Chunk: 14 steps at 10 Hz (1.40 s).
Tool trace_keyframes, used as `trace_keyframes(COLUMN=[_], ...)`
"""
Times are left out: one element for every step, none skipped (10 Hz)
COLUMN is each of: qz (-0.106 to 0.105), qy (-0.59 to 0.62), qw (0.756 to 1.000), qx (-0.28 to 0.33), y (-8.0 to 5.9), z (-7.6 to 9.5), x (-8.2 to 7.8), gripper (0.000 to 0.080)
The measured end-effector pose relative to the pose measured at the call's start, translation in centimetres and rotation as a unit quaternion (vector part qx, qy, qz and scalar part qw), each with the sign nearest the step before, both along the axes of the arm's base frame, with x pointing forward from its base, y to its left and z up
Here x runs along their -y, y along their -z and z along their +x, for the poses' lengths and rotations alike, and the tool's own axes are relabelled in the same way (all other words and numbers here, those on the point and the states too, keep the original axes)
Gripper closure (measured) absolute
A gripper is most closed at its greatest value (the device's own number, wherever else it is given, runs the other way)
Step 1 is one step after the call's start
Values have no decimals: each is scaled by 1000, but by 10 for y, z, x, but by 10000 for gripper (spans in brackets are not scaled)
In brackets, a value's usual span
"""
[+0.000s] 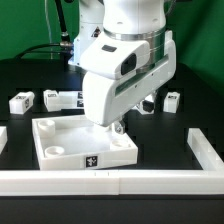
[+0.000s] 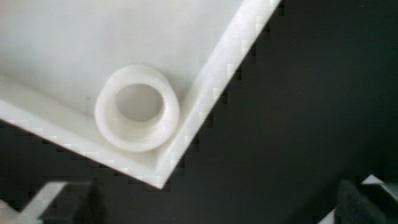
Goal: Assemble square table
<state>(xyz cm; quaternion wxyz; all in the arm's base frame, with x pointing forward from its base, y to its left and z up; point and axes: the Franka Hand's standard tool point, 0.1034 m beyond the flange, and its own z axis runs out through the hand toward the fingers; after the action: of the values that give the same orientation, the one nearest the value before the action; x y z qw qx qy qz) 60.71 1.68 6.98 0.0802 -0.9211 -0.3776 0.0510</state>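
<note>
Square tabletop [image 1: 85, 140] sits flat on the black table [image 1: 30, 70], rim up, tag [image 1: 90, 158] on its near wall, just behind the front border rail [image 1: 110, 180]. In the wrist view one tabletop corner fills the shot, with a round corner socket [image 2: 137, 107] just inside the rim. Gripper [image 1: 115, 125] hangs over the tabletop's side on the exterior view's right, mostly hidden by the arm's own body. In the wrist view the gripper [image 2: 210, 200] is released: fingers [image 2: 45, 200] are spread wide, with only dark table between them and nothing grasped. Legs are loose behind the tabletop: leg [image 1: 22, 100] and second leg [image 1: 60, 98] toward the exterior view's left, third leg [image 1: 172, 99] toward its right. Side rail [image 1: 205, 150] runs along the right edge.
</note>
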Motion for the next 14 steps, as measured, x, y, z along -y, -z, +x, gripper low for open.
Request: trace_keyframes(qz=[0,0,0,0,0,-1,-1,-6,-9,-12,-14,-14,-14,-13], qy=[0,0,0,0,0,0,-18,-22,-35,-55,-71,-80,-80,-80], qw=[1000,1000,1000,1000,1000,1000,1000,999,999,997,995,994,994,994], qx=[0,0,0,0,0,0,10,23,36,58,71,72,72,71], y=[0,0,0,0,0,0,-4,-9,-11,-12,-10,-8,-8,-8], z=[0,0,0,0,0,-1,-6,-17,-26,-32,-37,-40,-40,-41], x=[0,0,0,0,0,1,10,18,24,33,40,45,45,45], gripper=[150,150,150,150,150,150,150,150,150,150,150,150,150,150])
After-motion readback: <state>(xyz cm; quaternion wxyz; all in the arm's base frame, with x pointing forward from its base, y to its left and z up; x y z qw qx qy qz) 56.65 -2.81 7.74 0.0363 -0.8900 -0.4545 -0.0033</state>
